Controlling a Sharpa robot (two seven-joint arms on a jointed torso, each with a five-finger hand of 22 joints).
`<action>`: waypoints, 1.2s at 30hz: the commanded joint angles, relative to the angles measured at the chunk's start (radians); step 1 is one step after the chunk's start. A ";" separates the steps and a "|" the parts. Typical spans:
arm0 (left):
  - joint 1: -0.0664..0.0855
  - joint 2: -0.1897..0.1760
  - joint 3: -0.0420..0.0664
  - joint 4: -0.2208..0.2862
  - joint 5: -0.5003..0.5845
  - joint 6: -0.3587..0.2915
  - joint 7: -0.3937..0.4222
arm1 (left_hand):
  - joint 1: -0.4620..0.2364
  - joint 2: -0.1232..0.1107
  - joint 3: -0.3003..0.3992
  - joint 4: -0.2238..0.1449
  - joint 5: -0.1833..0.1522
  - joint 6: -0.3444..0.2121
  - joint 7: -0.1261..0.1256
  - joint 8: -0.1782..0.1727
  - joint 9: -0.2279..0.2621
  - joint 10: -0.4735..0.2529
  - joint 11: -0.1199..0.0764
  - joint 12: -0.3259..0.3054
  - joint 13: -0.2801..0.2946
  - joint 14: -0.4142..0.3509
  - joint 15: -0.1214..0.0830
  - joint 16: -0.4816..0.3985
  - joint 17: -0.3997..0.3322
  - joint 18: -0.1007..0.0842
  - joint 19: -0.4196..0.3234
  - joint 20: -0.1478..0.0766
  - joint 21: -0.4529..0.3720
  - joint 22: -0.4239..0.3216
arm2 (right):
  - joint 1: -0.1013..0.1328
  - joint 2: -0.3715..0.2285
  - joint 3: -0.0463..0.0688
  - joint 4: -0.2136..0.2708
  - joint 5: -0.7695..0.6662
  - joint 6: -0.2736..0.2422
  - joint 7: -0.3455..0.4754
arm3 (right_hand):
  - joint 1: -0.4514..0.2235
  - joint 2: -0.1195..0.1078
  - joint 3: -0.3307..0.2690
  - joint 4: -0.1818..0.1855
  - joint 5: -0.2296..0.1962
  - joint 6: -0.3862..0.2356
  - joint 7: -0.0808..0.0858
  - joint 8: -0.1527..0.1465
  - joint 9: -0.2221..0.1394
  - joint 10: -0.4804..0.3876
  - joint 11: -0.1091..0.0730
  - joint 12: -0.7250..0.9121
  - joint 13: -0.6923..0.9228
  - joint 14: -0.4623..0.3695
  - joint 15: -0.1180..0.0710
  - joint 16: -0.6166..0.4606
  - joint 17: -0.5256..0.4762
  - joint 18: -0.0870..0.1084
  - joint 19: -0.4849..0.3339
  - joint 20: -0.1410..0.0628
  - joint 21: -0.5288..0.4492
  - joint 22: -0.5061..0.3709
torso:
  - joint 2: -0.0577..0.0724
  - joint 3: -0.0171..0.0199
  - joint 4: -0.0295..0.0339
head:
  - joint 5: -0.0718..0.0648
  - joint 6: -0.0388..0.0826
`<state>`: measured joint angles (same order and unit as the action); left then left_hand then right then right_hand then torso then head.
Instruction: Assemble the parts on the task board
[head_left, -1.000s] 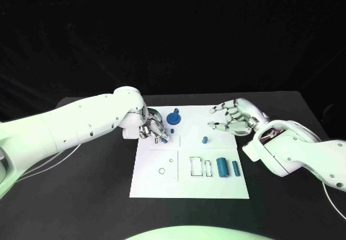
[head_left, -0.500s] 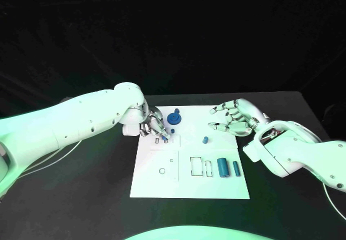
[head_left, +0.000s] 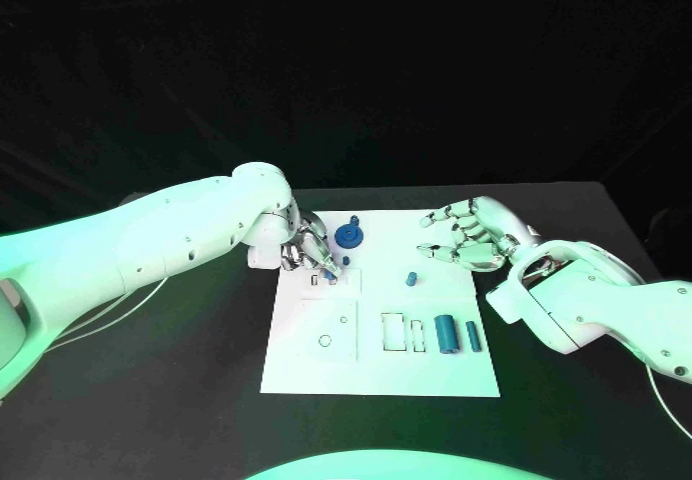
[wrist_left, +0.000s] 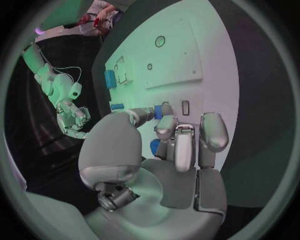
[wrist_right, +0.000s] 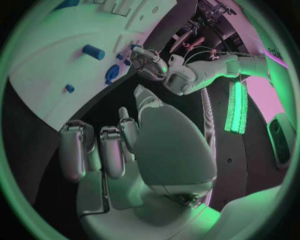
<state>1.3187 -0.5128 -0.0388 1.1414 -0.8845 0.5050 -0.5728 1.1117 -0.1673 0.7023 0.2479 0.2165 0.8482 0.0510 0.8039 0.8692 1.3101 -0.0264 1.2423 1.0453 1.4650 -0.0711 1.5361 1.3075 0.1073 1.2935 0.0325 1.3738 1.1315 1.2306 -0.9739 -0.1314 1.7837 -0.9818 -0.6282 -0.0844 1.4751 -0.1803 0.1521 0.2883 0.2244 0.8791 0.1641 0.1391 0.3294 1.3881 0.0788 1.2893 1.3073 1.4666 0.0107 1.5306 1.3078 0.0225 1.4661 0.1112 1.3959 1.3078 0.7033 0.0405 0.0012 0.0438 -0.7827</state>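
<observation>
In the head view the left robot hand (head_left: 307, 250), pinching a small blue part (head_left: 330, 272), has edged inward over the task board (head_left: 378, 375), likely nearing insertion; the right wrist view shows the right robot hand (wrist_right: 119, 150) empty, fingers apart.

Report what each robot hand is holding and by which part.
The left robot hand pinches a small blue part at its fingertips; the exact spot is hidden. The right robot hand holds nothing.
</observation>
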 joint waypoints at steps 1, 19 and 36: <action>0.004 0.010 0.000 -0.009 -0.002 0.024 -0.001 | 0.000 0.006 0.251 -0.256 0.003 0.003 -0.002 0.001 0.001 0.006 0.002 0.000 0.000 0.087 -0.007 0.005 0.196 -0.015 0.008 0.001 0.004 0.001 | -0.001 0.001 0.000 0.001 -0.003 0.011 0.007 | -0.005 -0.001 0.008 0.000 0.005 0.003 0.000 0.005 -0.001 -0.001 -0.002 0.002 0.056 0.082 -0.009 -0.005 0.177 0.018 0.027 -0.006 -0.005 0.166 | 0.000 0.0000 -0.0001 | 0.001 0.000; 0.004 0.025 -0.007 -0.039 -0.005 0.051 -0.004 | -0.001 0.007 0.250 -0.257 0.003 0.003 -0.002 0.000 0.001 0.005 0.003 -0.001 -0.002 0.087 -0.007 0.005 0.196 -0.015 0.007 0.002 0.004 0.001 | -0.001 0.002 0.000 0.001 -0.003 0.012 0.006 | -0.005 -0.001 0.008 0.000 0.005 0.003 0.000 0.005 -0.001 -0.001 -0.002 0.002 0.056 0.082 -0.009 -0.005 0.177 0.018 0.027 -0.006 -0.005 0.166 | 0.000 0.0002 0.0003 | 0.001 -0.003; 0.004 0.025 -0.008 -0.035 -0.016 0.056 -0.004 | -0.001 0.007 0.250 -0.258 0.003 0.003 -0.002 -0.002 0.001 0.005 0.003 -0.001 -0.001 0.087 -0.007 0.005 0.197 -0.015 0.007 0.002 0.004 0.001 | -0.001 0.003 0.000 0.001 -0.003 0.012 0.007 | -0.005 -0.001 0.008 0.000 0.005 0.003 0.000 0.005 -0.001 -0.001 -0.002 0.002 0.056 0.082 -0.009 -0.005 0.177 0.018 0.027 -0.006 -0.005 0.166 | 0.001 -0.0002 -0.0008 | -0.001 -0.003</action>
<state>1.3196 -0.4901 -0.0465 1.1034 -0.8912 0.5423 -0.5755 1.1115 -0.1676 0.7024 0.2479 0.2150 0.8473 0.0521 0.7982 0.8692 1.3101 -0.0264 1.2423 1.0452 1.4650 -0.0711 1.5361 1.3074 0.1074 1.2936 0.0325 1.3737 1.1311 1.2302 -0.9721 -0.1315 1.7838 -0.9818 -0.6280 -0.0845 1.4751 -0.1803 0.1521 0.2883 0.2244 0.8791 0.1641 0.1391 0.3295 1.3881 0.0788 1.2893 1.3081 1.4666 0.0107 1.5306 1.3074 0.0224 1.4661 0.1112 1.3959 1.3073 0.7042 0.0402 0.0005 0.0429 -0.7859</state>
